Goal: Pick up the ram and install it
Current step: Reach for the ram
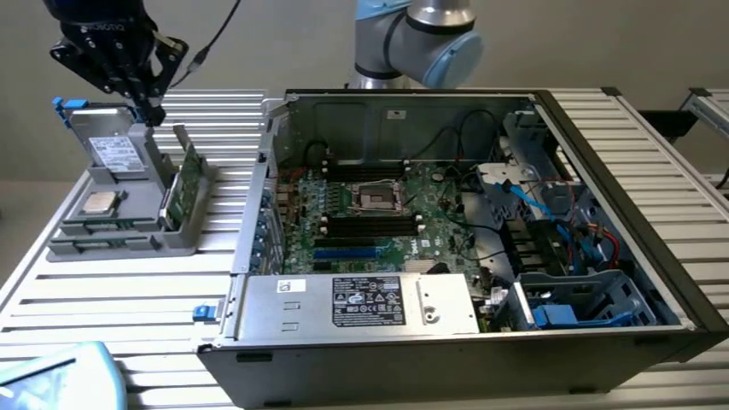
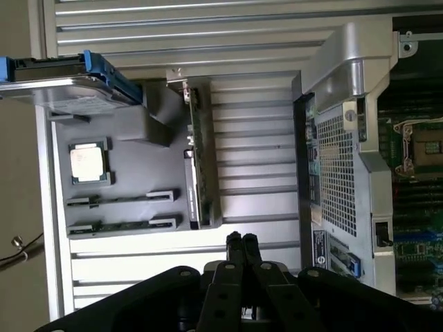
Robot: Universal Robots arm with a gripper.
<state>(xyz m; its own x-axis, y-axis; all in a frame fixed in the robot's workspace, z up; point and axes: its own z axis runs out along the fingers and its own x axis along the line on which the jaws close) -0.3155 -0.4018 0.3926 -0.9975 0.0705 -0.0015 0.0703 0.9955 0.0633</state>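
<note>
Claw [image 2: 241,239] clenched, fingertips pressed together, nothing held, hovers over gray holder [image 1: 173,239] on counter [image 1: 114,295]. Ram [image 1: 108,227] on edge in holder slot, just beside CPU chip [image 1: 101,202], apart from open computer case [image 1: 456,363].

A plain beige wall [image 1: 285,43] stands behind the claw [image 1: 148,107], evenly lit, with only soft shadows. Beneath the claw, and spreading well away from it, runs a table [image 1: 114,290] of ribbed silver slats; past the table edge nearest the claw lies pale floor [image 1: 14,222]
</note>
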